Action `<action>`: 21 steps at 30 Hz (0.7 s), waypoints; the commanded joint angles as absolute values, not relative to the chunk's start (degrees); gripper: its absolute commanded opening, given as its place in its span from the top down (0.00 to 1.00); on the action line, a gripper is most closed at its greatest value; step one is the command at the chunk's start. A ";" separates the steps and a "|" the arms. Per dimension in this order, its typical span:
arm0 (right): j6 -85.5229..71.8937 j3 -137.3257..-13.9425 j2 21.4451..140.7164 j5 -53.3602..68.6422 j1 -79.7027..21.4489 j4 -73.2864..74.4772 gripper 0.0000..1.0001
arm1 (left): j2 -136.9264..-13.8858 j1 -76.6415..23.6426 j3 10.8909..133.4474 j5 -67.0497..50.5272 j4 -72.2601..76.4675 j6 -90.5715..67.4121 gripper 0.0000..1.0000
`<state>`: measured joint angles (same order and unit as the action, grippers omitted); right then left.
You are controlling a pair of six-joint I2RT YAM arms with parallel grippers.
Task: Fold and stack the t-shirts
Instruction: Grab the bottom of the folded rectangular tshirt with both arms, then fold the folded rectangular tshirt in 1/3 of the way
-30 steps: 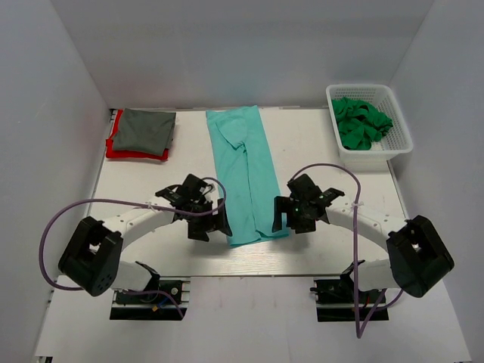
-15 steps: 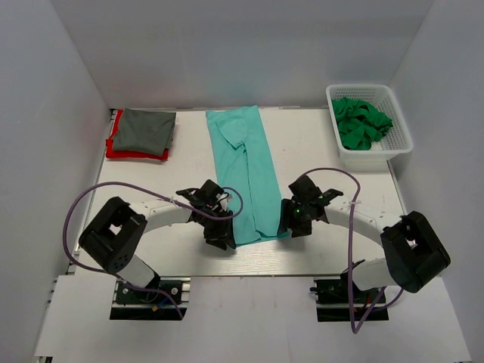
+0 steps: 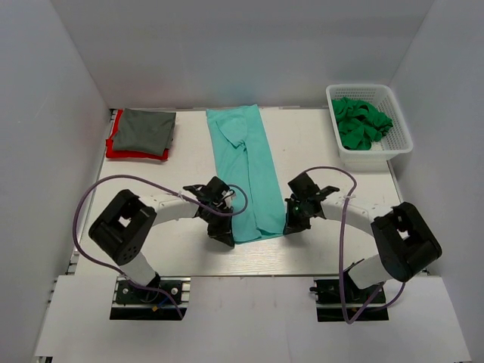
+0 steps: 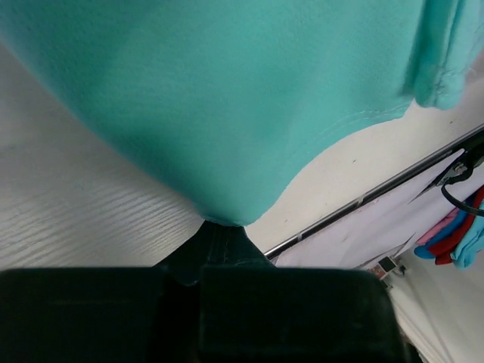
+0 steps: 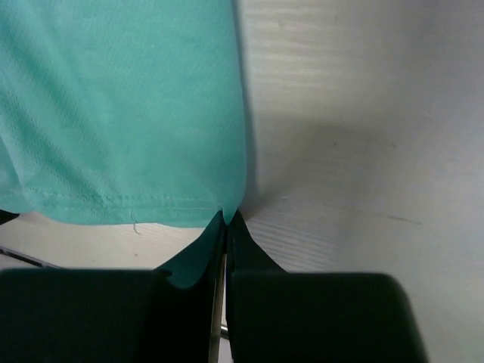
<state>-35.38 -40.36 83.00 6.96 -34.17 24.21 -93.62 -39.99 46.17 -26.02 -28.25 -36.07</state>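
A light teal t-shirt (image 3: 243, 166) lies folded into a long strip down the middle of the table. My left gripper (image 3: 226, 235) is shut on its near left corner (image 4: 224, 215). At the near right corner (image 5: 227, 214) my right gripper (image 3: 290, 225) is shut on the cloth, its hem (image 5: 113, 200) running off to the left. A dark grey t-shirt (image 3: 145, 130) lies folded on top of a red one (image 3: 125, 153) at the back left. Bright green t-shirts (image 3: 361, 122) are bunched in the basket.
A white lattice basket (image 3: 401, 144) stands at the back right. The table's near edge (image 3: 249, 274) runs just below both grippers. White walls close in the back and both sides. Purple cables loop off both arms.
Both grippers closed on the teal shirt's near corners; a second ago they stood open on either side of it.
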 commanded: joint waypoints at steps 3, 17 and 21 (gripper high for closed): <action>-33.14 -45.70 83.15 7.38 -34.19 23.55 1.00 | -92.55 -40.25 52.46 -21.03 -32.86 -35.16 1.00; -29.10 -69.68 89.99 -2.55 -31.12 28.39 1.00 | -96.85 -31.30 75.40 -5.45 -43.60 -39.37 1.00; -27.69 -77.24 95.87 -2.90 -29.97 29.44 1.00 | -96.86 -27.96 78.04 -3.87 -40.97 -40.69 1.00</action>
<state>-29.61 -72.86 92.90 -0.75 -30.96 27.55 -97.80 -30.04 75.00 -6.96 -41.60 -39.05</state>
